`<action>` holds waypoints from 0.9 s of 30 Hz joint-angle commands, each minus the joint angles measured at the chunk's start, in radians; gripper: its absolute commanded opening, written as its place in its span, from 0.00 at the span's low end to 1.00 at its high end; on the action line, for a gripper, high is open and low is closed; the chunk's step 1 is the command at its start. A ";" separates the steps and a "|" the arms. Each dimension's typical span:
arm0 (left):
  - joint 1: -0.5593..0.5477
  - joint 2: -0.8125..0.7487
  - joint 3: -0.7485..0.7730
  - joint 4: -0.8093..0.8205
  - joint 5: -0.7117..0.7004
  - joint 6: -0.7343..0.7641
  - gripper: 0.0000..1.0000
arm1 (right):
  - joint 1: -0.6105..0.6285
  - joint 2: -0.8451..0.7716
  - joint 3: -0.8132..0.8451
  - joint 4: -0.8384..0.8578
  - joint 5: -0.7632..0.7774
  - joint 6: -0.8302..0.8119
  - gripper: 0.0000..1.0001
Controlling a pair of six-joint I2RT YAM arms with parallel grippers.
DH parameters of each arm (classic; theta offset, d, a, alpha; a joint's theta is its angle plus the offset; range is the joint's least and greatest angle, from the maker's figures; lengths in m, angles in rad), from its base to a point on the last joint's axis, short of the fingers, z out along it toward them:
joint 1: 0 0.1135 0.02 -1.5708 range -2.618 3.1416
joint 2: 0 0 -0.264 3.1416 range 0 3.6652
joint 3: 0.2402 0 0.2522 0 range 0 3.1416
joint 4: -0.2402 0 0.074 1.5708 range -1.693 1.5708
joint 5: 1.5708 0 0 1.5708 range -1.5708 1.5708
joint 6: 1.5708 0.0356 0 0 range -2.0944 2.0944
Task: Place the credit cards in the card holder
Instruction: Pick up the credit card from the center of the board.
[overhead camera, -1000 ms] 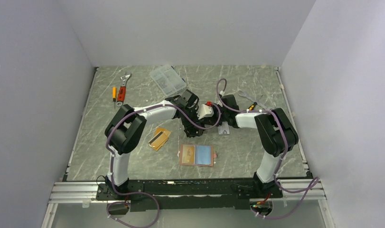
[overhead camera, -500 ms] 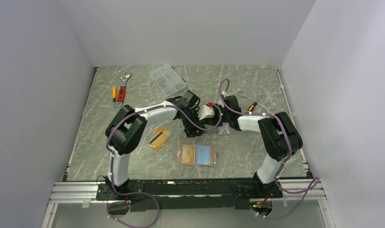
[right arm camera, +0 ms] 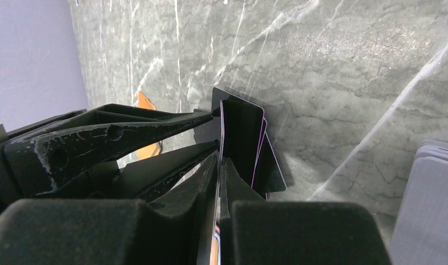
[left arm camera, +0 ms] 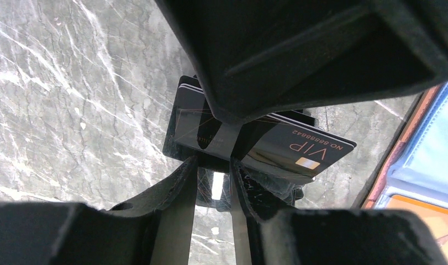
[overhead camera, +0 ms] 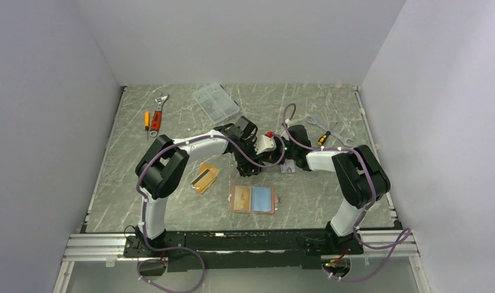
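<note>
While both arms crowd into the middle of the table (overhead camera: 306, 204), the action is all on a small fanned stack of dark cards (left arm camera: 277, 146), the top one printed VIP with a number. The right gripper (right arm camera: 220, 160) comes at them from the right side with its fingers squeezed nearly together. In its own wrist view there's only a sliver between the pads and the cards sit right at the tips, so it looks clamped on the stack. The left gripper (left arm camera: 213, 163) is on the opposite edge. Its fingers are slightly apart, marble shows through the gap lower down, and the tips touch the edge of the stack. Honestly I can't tell whether it has hold of anything or is just resting there.

The card holder (overhead camera: 264, 199) lies open and flat on the near side of the grippers, pink rim, pale-blue inside. One orange card (overhead camera: 243, 198) is already in its left pocket. Two more orange-gold cards (overhead camera: 205, 177) are overlapped on the marble to the left of the holder, the top one with a dark stripe, not touching it.

At the back, just left of the middle, is a clear compartment box, and at the far left are a wrench (overhead camera: 160, 102) and a small screwdriver (overhead camera: 147, 120), well apart from everything else.
</note>
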 commanded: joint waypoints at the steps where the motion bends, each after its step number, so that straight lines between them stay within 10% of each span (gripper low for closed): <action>1: -0.009 0.012 -0.005 0.004 -0.002 -0.006 0.33 | 0.015 0.015 0.010 0.060 -0.032 0.016 0.10; 17: 0.097 -0.131 0.076 -0.081 0.082 -0.076 0.42 | 0.022 -0.070 0.020 -0.062 0.004 -0.058 0.00; 20: 0.144 -0.168 0.124 -0.125 0.135 -0.120 0.59 | 0.018 -0.095 0.008 -0.042 -0.017 -0.070 0.00; 21: 0.165 -0.172 0.143 -0.143 0.188 -0.145 0.94 | 0.016 -0.106 0.006 -0.035 -0.026 -0.080 0.00; 27: 0.290 -0.186 0.120 -0.085 0.601 -0.362 0.99 | 0.014 -0.198 -0.017 0.026 -0.069 -0.125 0.00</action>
